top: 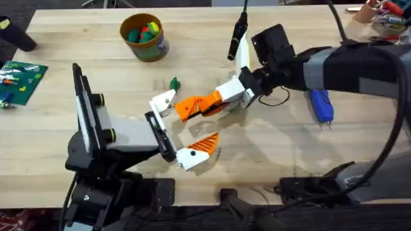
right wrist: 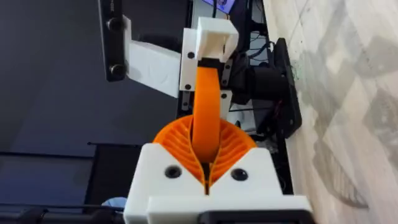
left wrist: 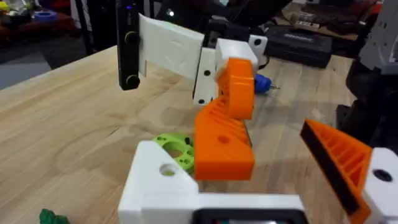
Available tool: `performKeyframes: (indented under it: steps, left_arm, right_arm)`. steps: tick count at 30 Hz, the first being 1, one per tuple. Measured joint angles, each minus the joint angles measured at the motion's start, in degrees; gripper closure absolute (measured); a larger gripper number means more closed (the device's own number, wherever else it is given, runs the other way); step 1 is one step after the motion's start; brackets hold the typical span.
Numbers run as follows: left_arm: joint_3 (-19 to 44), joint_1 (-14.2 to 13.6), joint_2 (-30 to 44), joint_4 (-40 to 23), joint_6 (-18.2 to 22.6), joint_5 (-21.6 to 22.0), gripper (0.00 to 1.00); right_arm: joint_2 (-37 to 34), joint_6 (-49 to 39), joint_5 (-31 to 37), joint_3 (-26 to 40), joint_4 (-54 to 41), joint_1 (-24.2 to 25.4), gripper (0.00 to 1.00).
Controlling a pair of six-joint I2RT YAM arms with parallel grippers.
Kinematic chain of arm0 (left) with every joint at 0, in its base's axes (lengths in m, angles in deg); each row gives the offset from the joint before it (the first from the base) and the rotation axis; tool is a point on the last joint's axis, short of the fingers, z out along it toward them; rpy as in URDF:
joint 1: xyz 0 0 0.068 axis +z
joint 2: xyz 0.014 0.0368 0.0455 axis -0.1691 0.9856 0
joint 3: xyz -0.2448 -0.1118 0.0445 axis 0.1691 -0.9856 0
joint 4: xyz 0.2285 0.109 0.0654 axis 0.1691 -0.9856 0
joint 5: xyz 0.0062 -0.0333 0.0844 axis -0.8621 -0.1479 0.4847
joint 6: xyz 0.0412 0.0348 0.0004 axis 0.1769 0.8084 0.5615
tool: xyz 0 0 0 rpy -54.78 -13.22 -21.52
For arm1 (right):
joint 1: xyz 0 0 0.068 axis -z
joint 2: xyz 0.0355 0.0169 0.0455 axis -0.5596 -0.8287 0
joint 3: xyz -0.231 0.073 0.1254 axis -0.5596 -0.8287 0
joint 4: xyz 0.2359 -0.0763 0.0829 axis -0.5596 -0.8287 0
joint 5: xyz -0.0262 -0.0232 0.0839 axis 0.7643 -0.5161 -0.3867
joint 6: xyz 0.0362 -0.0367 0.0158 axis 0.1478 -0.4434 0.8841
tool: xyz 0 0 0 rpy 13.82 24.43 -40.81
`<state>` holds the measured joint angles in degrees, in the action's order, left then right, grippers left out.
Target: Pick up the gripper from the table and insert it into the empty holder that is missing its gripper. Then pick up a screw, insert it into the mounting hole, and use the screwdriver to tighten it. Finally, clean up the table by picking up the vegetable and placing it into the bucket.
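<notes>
Light wooden planks make up the table [top: 58, 138], with both arms meeting near its middle. From the lower left, the left gripper [top: 176, 131] reaches toward the centre with its two brackets spread wide and nothing clamped between them. One of these is the bare white holder [top: 163, 101], while the twin bracket [top: 196, 153] carries an orange ribbed triangle. From the right side, the right gripper [top: 207, 106] comes in with its orange pads [right wrist: 205, 149] pressed together on the loose orange gripper piece [top: 189, 108]. That piece sticks out from the pads toward the holder, its far end just beside or touching the white bracket; in the right wrist view its tip sits at the bracket's mouth [right wrist: 214, 38], though whether it is seated cannot be told. In the left wrist view the orange piece [left wrist: 224, 134] stands right behind the holder [left wrist: 158, 177], with a lime green disc [left wrist: 175, 149] lying on the wood under it. The small dark green vegetable [top: 174, 83] lies on the table a little beyond the holder, apart from both grippers. The blue screwdriver [top: 321, 106] lies well off to the right, beside the right arm. Near the far edge stands the bucket [top: 145, 37], yellow-rimmed, with coloured toys inside.
</notes>
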<state>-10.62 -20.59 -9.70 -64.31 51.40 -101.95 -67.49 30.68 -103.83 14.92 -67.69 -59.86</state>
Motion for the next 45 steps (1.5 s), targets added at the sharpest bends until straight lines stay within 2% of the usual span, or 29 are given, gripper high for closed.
performKeyframes:
  steps: [16,25,45]
  left_arm:
    - [0.0,0.0,0.0,0.0,0.0,0.0,0.015]
    - [0.0,0.0,0.0,0.0,0.0,0.0,0.015]
    - [0.0,0.0,0.0,0.0,0.0,0.0,0.015]
  right_arm:
    - [-2.0,2.5,0.0,0.0,1.9,-0.5,0.983]
    - [-2.0,7.4,0.0,0.0,10.0,-2.3,0.983]
    - [-2.0,11.4,0.0,0.0,10.2,-2.3,0.983]
